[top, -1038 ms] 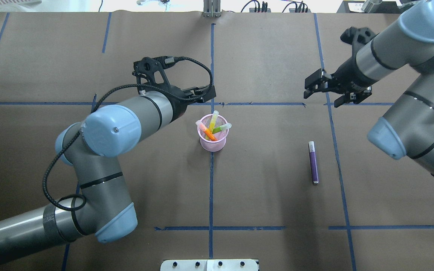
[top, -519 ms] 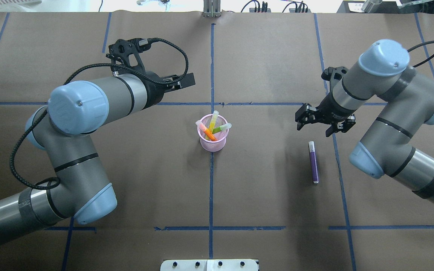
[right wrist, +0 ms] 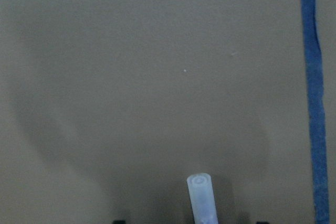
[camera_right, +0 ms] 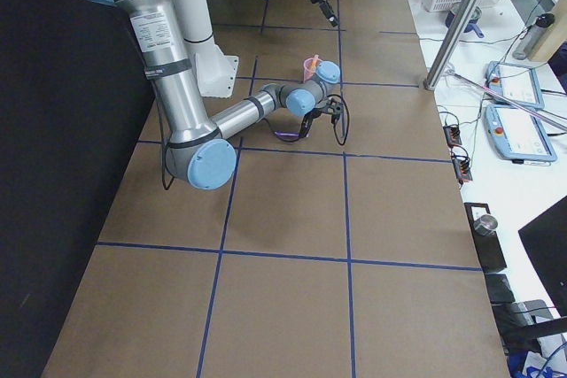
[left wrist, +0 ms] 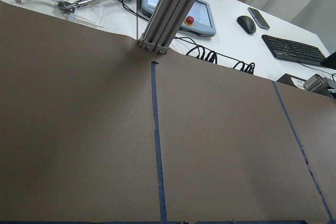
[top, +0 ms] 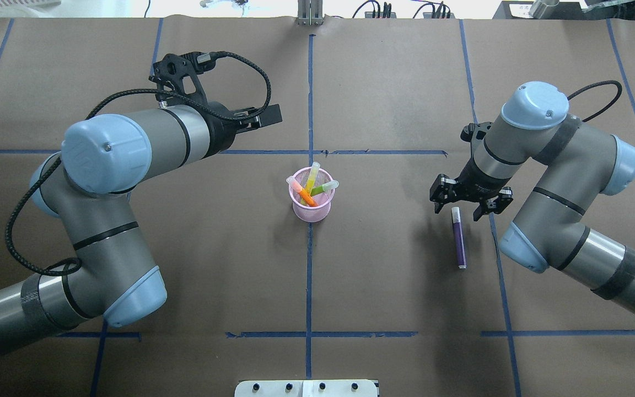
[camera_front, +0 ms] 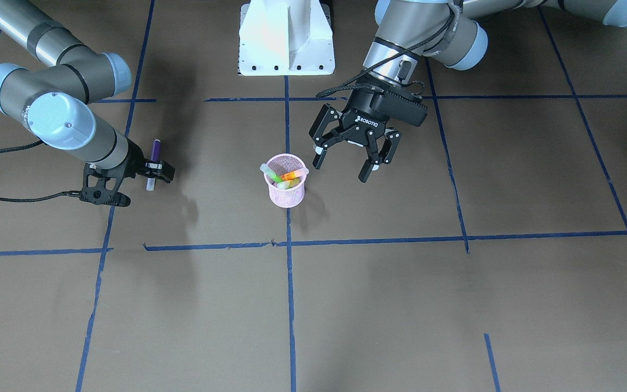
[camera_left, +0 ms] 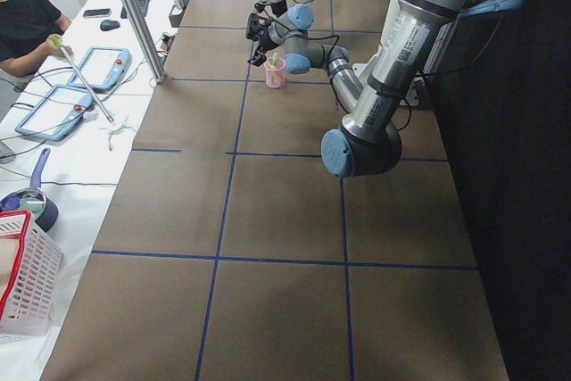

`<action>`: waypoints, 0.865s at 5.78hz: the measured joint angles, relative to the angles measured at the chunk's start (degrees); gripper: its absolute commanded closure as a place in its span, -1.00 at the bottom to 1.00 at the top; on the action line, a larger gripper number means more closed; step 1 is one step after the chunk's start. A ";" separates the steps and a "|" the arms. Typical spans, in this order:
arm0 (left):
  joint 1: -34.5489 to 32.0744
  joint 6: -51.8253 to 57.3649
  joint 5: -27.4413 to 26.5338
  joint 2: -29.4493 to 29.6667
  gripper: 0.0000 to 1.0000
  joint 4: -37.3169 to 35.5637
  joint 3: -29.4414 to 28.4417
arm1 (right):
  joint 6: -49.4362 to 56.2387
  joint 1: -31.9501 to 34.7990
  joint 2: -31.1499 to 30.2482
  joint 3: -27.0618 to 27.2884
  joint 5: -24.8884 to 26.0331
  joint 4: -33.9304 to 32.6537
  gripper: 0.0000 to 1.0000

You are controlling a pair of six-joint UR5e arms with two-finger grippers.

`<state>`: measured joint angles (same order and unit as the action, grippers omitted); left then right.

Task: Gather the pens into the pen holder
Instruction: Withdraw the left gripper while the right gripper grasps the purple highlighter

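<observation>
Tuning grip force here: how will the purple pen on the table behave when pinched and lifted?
The purple pen looks slim and rigid, so it likely stays straight and weighs little. Round and lying flat, it may roll if nudged sideways. The right pincer hangs open over its capped end; gripped there, off-centre, it might tilt.

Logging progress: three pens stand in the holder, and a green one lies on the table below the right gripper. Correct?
The pen on the table is purple, not green; the overhead view shows it. The rest holds: three pens in the holder, right gripper above that pen.
</observation>
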<state>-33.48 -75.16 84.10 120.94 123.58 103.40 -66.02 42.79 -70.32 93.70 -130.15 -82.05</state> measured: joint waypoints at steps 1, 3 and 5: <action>0.01 -0.11 0.01 -0.04 -1.00 0.00 0.03 | 0.01 -0.30 0.19 -0.04 -0.01 -1.40 -0.44; 0.07 -0.22 0.01 -0.45 -1.00 0.06 0.20 | 0.02 -1.11 0.10 -0.02 -0.01 -2.34 -0.38; 0.12 -0.24 0.01 -1.16 -1.00 0.22 0.77 | 0.02 -1.68 -0.11 -0.04 0.01 -2.41 -0.37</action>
<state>-33.36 -75.41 84.11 119.79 123.80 104.17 -66.01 41.11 -70.44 93.66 -130.14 -84.46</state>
